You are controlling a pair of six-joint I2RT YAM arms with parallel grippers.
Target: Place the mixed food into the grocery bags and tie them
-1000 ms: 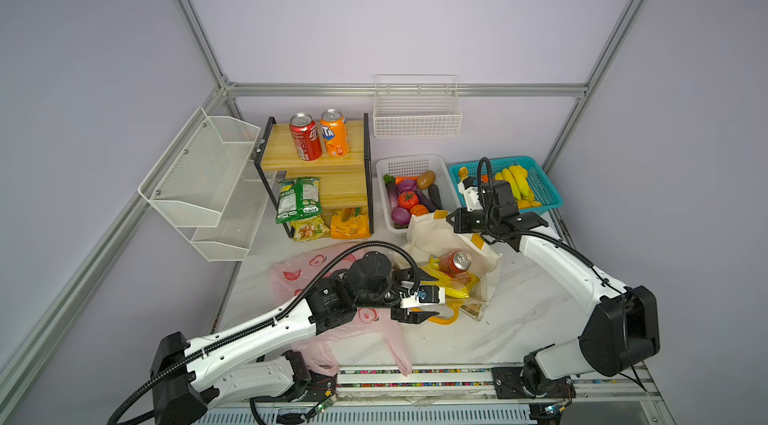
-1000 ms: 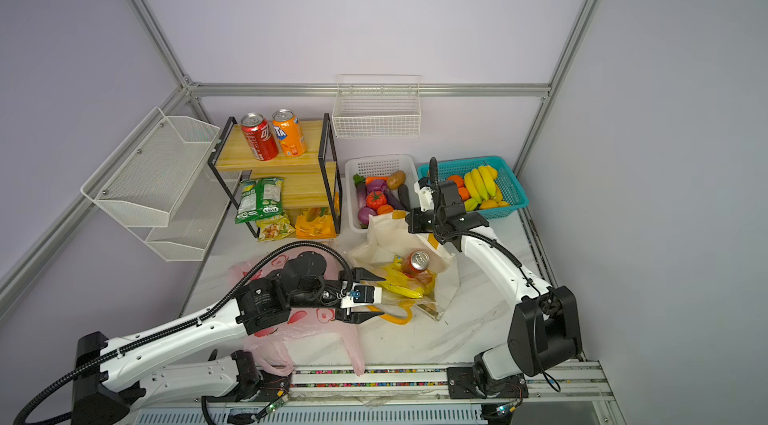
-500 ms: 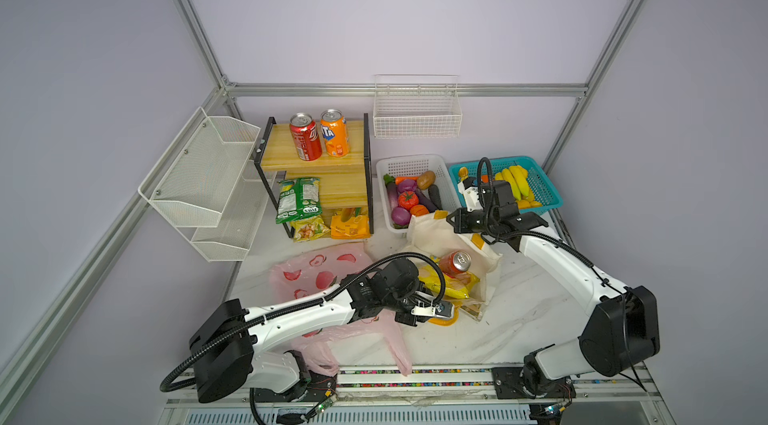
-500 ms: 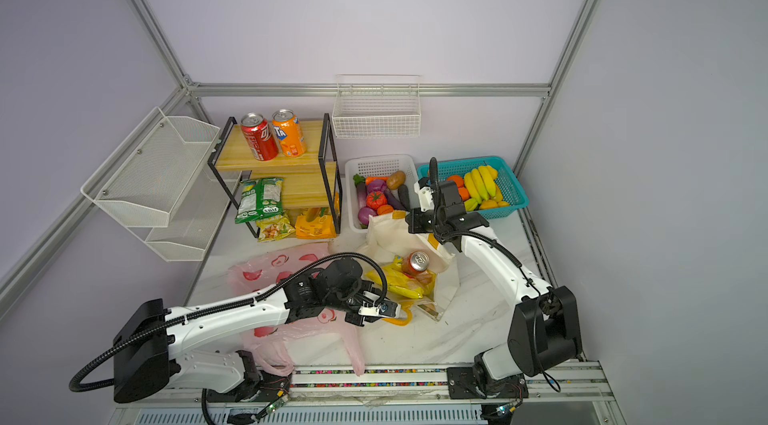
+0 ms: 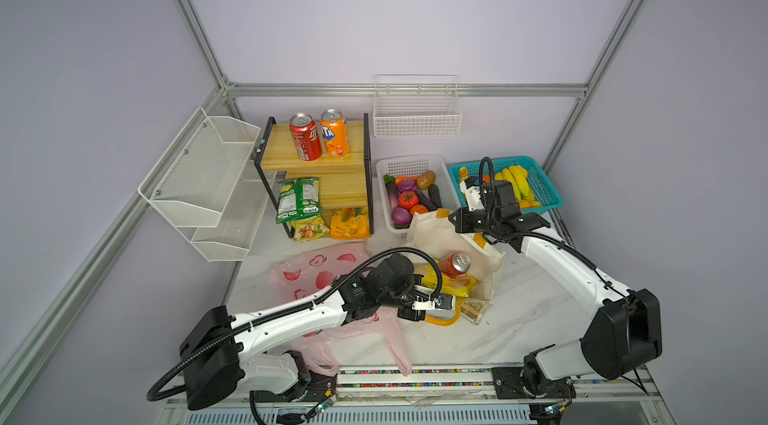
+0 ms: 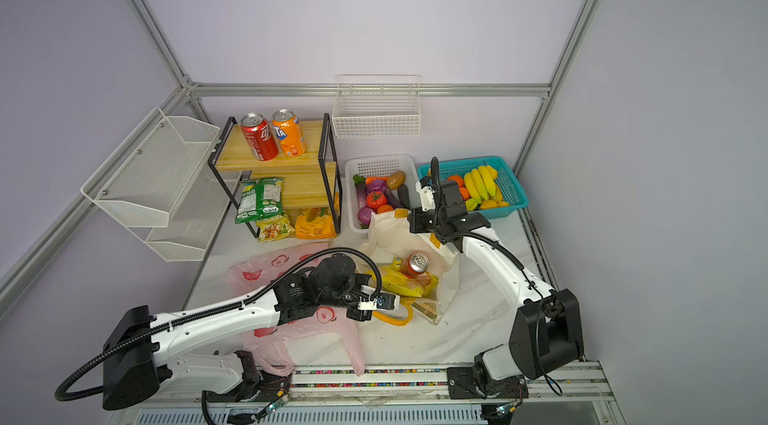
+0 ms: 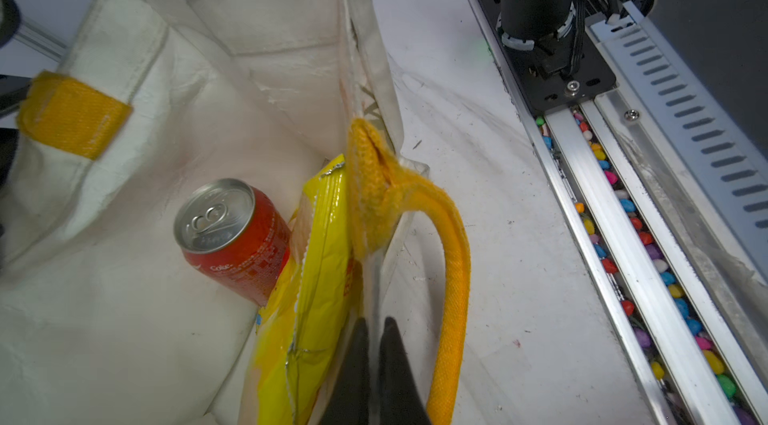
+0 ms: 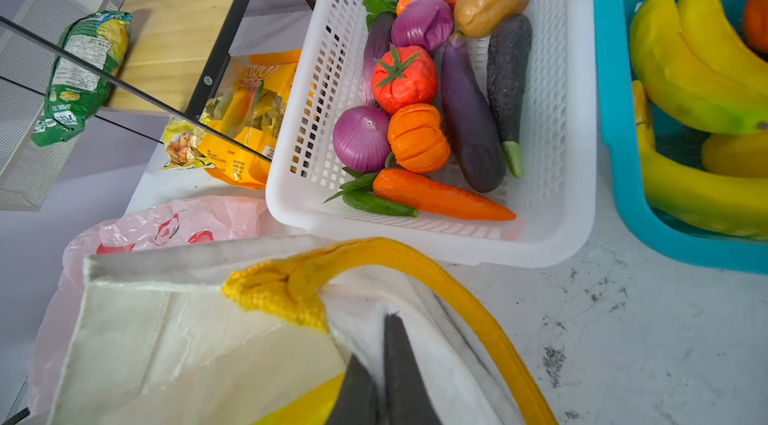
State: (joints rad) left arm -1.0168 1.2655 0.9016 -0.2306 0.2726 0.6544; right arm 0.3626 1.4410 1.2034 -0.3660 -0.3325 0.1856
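Note:
The cream tote (image 5: 440,232) (image 7: 124,319) stands open mid-table with a red soda can (image 5: 456,263) (image 7: 232,236) and a yellow chip packet (image 5: 449,283) (image 7: 320,277) inside. My left gripper (image 5: 451,303) (image 7: 376,325) is shut on the tote's near rim beside its yellow handle (image 7: 453,277). My right gripper (image 5: 452,219) (image 8: 374,344) is shut on the far rim. The pink bag (image 5: 316,273) lies flat under my left arm. Tomato (image 8: 403,78), pumpkin (image 8: 417,138), onion (image 8: 360,138) and eggplant (image 8: 469,124) sit in the white basket (image 8: 561,111).
A wooden shelf (image 5: 332,165) at the back left holds a second red can (image 5: 305,142), an orange can (image 5: 334,138) and snack packets. A teal basket (image 5: 544,190) with bananas (image 5: 515,184) stands at the back right. White wire racks line the left side and back wall.
My left gripper has edged onto the tote's near rim and closed on it, from open a second ago. The left arm's elbow has swung right. The right arm has not moved.

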